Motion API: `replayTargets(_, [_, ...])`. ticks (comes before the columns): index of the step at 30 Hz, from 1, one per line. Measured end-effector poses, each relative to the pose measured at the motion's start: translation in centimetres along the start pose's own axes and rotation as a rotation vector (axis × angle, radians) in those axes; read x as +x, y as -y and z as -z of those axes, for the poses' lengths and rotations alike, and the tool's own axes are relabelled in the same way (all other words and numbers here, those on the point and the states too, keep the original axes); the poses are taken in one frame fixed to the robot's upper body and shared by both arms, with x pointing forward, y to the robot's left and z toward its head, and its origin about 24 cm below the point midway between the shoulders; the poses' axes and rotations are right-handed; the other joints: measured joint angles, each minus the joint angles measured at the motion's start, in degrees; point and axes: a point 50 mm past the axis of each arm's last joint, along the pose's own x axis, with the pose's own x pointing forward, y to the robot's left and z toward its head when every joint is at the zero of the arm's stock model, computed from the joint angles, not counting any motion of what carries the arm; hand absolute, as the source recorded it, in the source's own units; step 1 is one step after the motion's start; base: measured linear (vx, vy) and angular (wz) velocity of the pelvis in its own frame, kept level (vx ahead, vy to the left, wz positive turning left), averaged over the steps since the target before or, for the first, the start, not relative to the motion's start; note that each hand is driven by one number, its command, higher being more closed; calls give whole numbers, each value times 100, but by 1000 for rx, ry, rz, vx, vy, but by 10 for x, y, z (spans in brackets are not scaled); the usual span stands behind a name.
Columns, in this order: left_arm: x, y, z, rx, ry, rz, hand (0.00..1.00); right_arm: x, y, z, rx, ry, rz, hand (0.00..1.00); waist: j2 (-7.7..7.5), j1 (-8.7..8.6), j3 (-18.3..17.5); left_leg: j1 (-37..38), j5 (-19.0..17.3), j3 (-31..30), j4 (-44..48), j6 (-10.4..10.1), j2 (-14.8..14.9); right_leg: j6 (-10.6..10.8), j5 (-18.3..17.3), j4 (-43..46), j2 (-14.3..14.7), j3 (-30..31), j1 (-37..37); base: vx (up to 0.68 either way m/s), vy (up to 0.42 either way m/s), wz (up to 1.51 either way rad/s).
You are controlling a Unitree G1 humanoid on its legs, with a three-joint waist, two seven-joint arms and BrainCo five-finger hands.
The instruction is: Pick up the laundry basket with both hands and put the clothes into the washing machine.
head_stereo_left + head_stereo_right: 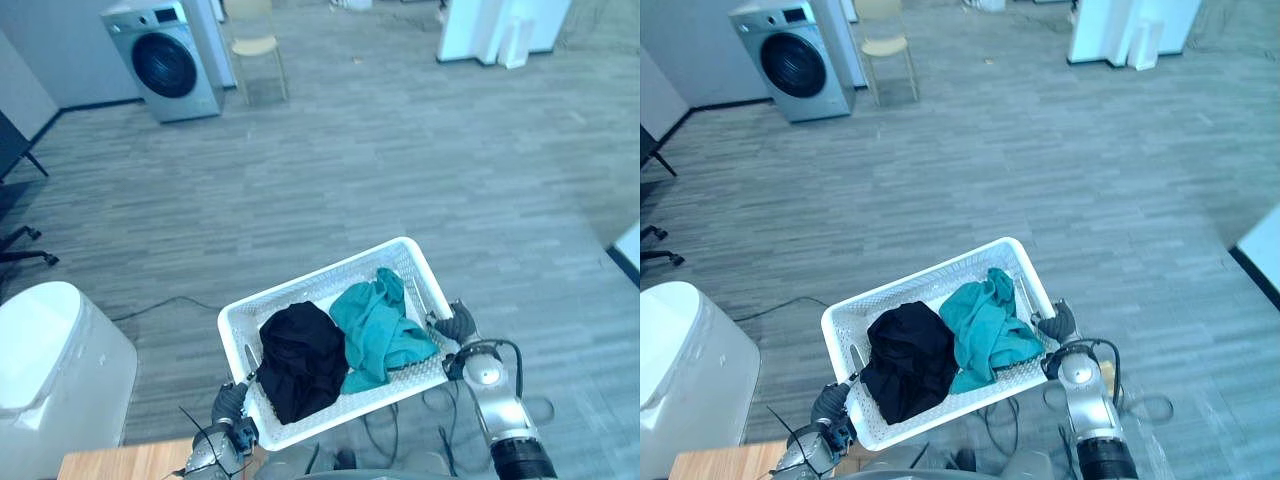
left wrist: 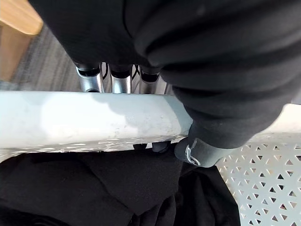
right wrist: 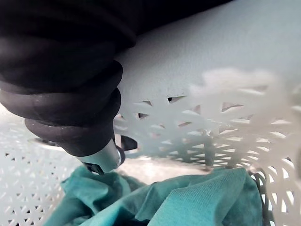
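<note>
I carry a white perforated laundry basket above the floor, close in front of me. A black garment lies in its left half and a teal garment in its right half. My left hand grips the basket's left rim, fingers curled under it and thumb hooked inside. My right hand grips the right end, its thumb inside the perforated wall by the teal garment. A silver washing machine stands far off at the back left, its round door shut.
A pale chair stands right of the washing machine. A white rounded bin is at my near left, with a wooden surface at the bottom edge. White furniture stands at the back right. Grey plank floor stretches between.
</note>
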Motion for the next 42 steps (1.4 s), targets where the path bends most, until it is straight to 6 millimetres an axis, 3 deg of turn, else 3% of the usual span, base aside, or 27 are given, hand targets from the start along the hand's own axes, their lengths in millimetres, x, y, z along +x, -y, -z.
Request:
replayTargets(3, [3,7,-14,58,42,48,100,-19,7,7,72,-16,80,100,-129,-114,121,1060,-228,-695,-673,-110,25,283,-115,-2646,371,-799,-894,781,61,84])
replayTargets(5, [2,11,-24,56,83,64,100,-28,10,4,101,0,107,100,-155,-117,102,1439,-613,-930,-779,-169,99,278,863,-4975,740,-833,-781,697,-42,60])
replayTargets(6, [3,13,-26,51,93,67,100,-30,12,2,105,9,119,100,-98,-237,72,1734,-788,-1181,-798,-457,259,230,1170,-5201,913,-773,-685,695,-95,66])
replayTargets(8, [3,19,-24,19,91,73,100,-32,15,2,103,10,131,100,87,-438,-69,1772,-802,-1288,-223,-482,514,-216,1729,-4959,1099,-774,-547,687,-95,72])
replayTargets(9, [3,24,-23,1,91,79,100,-33,19,3,100,12,142,100,203,-445,-92,1628,-800,-1317,279,-486,608,-230,1572,-4799,1115,-913,-486,800,-94,80])
replayTargets(10, [4,32,-24,-33,95,92,100,-39,29,3,89,26,167,100,338,-521,-86,978,-308,-1149,1980,-1005,612,-383,1088,-4519,1119,-1117,-248,795,-86,59])
replayTargets(11, [3,33,-21,-49,89,89,100,-40,31,1,77,34,169,100,382,-528,-56,628,340,-1017,2701,-1186,601,-439,937,-4530,1146,-1161,-35,946,-110,39])
replayTargets(12, [-1,29,-13,-71,67,69,100,-42,30,0,59,43,157,100,412,-419,-44,84,2304,-636,3827,-1452,723,-446,742,-4877,1227,-1068,578,794,-86,4])
replayTargets(15, [-3,26,-11,-79,61,74,100,-44,29,0,66,40,159,100,445,-164,41,-1275,1383,-27,6045,-928,1320,-385,463,-5764,1460,-846,1937,709,-48,-20])
replayTargets(17, [-5,19,-8,-95,56,47,100,-41,24,-4,62,54,138,100,247,131,96,-2266,399,448,5216,-735,1509,-273,103,-6147,1123,-506,2619,765,39,-58])
replayTargets(18, [-5,18,-8,-97,57,43,100,-39,23,-5,56,60,133,100,223,172,106,-2455,294,479,4649,-767,1491,-219,15,-6183,1008,-465,2713,687,135,-49])
replayTargets(19, [-6,17,-8,-101,59,41,100,-35,23,-7,46,65,125,100,212,257,112,-2615,287,452,3541,-798,1476,-97,-155,-6193,841,-349,2863,704,199,-56])
replayTargets(21, [-8,14,-5,-112,55,24,100,-25,20,-8,45,56,112,100,202,403,114,-2535,827,164,580,-1371,1548,315,-656,-6205,448,-115,3335,880,356,-70])
replayTargets(22, [-8,14,-3,-109,47,23,100,-24,18,-5,46,42,104,100,85,419,70,-2528,1333,343,707,-1480,1459,303,-794,-6193,261,-26,3484,783,371,-43])
replayTargets(23, [-7,13,-3,-112,43,12,100,-22,13,-2,51,22,97,100,-83,398,-58,-2570,1205,588,1064,-1017,1221,262,-779,-6054,-43,165,3516,836,408,-24])
replayTargets(26, [-7,8,-3,-115,35,-11,100,-16,11,-3,45,17,83,100,-255,369,-52,-2453,480,1028,2190,-613,966,479,-26,-4250,-402,1134,3020,824,454,-32])
replayTargets(27, [-8,9,-1,-114,28,-17,100,-16,8,4,49,-12,74,100,-356,366,-66,-1873,264,1053,1929,-408,671,401,1082,-2700,-406,1518,2470,702,404,-35])
replayTargets(28, [-8,10,-1,-101,25,-14,100,-17,6,4,59,-12,72,100,-440,346,-39,-1123,69,968,1379,-375,348,-250,1600,-1035,-397,1605,1779,810,441,-8])
replayTargets(29, [-7,11,-2,-95,28,-9,100,-19,6,8,65,-24,78,100,-444,209,-32,-624,30,757,1064,-387,152,-334,1428,-120,-228,1521,1419,648,318,22])
replayTargets(31, [-6,14,-5,-59,32,17,100,-28,8,19,94,-65,101,100,-348,1,-56,183,30,359,428,-390,79,-22,729,635,240,1115,704,588,239,81])
replayTargets(32, [-4,17,-8,-26,39,41,100,-34,10,22,114,-71,118,100,-232,-116,-93,586,29,77,73,-392,99,87,404,477,383,642,258,563,187,89])
replayTargets(35, [2,26,-21,28,67,91,100,-46,18,24,149,-73,174,100,-300,-265,-21,1386,-130,-400,-451,-635,175,215,-119,-788,492,-153,-561,671,58,97])
replayTargets(37, [4,33,-25,42,80,120,100,-52,24,26,160,-79,212,100,-254,-391,2,1835,-322,-538,-687,-806,342,194,-56,-2440,475,-788,-721,693,-16,77])
replayTargets(39, [4,34,-29,45,93,123,100,-53,24,26,179,-76,213,100,-344,-381,-74,2315,-585,-579,-748,-1001,434,-196,780,-4517,666,-967,-788,759,-87,46])
replayTargets(40, [4,35,-28,42,88,123,100,-53,24,26,177,-79,215,100,-317,-406,-98,2446,-644,-690,-665,-1057,520,-353,1207,-4443,731,-966,-724,805,-134,38])
replayTargets(41, [5,41,-25,15,78,127,100,-54,30,27,156,-76,224,100,-39,-428,-187,2397,-624,-912,-148,-1084,859,-501,1048,-4026,860,-1245,-647,806,-146,42])
replayTargets(42, [6,43,-27,20,87,131,100,-54,33,24,154,-62,229,100,26,-423,-174,2233,-513,-1045,285,-1109,882,-527,879,-3793,798,-1375,-650,951,-197,60])
